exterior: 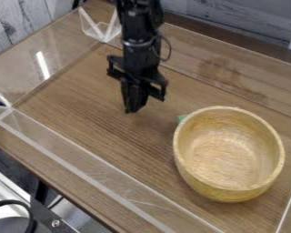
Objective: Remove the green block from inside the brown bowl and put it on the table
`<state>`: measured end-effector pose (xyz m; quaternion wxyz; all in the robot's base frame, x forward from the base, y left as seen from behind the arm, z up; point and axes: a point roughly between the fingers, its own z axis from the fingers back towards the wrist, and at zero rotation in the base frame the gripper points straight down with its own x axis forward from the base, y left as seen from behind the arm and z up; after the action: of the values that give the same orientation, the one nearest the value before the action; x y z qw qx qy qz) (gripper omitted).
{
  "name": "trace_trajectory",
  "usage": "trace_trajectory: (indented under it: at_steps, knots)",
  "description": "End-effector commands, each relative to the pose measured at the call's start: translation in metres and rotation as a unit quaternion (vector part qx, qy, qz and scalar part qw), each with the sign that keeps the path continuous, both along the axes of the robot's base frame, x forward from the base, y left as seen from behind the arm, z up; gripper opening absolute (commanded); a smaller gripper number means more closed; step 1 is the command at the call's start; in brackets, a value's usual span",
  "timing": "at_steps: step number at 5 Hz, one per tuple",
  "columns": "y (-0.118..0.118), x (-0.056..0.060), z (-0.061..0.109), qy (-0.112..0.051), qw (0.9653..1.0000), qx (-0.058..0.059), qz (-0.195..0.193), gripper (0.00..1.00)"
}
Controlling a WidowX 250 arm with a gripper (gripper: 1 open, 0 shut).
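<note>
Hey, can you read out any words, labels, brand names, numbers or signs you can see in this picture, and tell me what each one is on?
No readable text anywhere in this view.
Large round light-tan wooden bowl: only wood grain, no label.
Brown wood-grain tabletop and its clear acrylic walls: no markings.
Black robot gripper: no legible brand or number; the picture is too coarse to show any small print.
Tiny light-green block beside the bowl's rim: too small to show anything.
</note>
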<state>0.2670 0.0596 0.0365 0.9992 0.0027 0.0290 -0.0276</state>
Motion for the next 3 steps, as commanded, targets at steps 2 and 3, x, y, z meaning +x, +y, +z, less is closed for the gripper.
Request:
trace_trajectory:
  at_steps: [2, 3]
  knots:
    - [-0.0005, -0.007, -0.0054, -0.04, 0.9988, 0.025, 0.009, 0.0]
    - [-0.002, -0.0079, 0.0011, -0.051, 0.9979, 0.022, 0.032, 1.0]
